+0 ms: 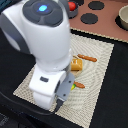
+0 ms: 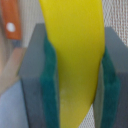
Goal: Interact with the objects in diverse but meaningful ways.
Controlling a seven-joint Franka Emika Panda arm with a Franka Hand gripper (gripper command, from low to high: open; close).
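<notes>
The banana looks like a light, stiff plastic toy with a smooth, likely slippery skin; its curve means a grip across the thick middle should hold best, since the tapering ends could slide out. In the wrist view it runs lengthwise between the green pads, which press on both its sides, so the gripper is clamped on the banana at a narrow opening. In the exterior view the arm hides most of this; the gripper sits low over the mat, near its front edge, just beside the bread and an orange-handled utensil; another lies beyond the bread.
</notes>
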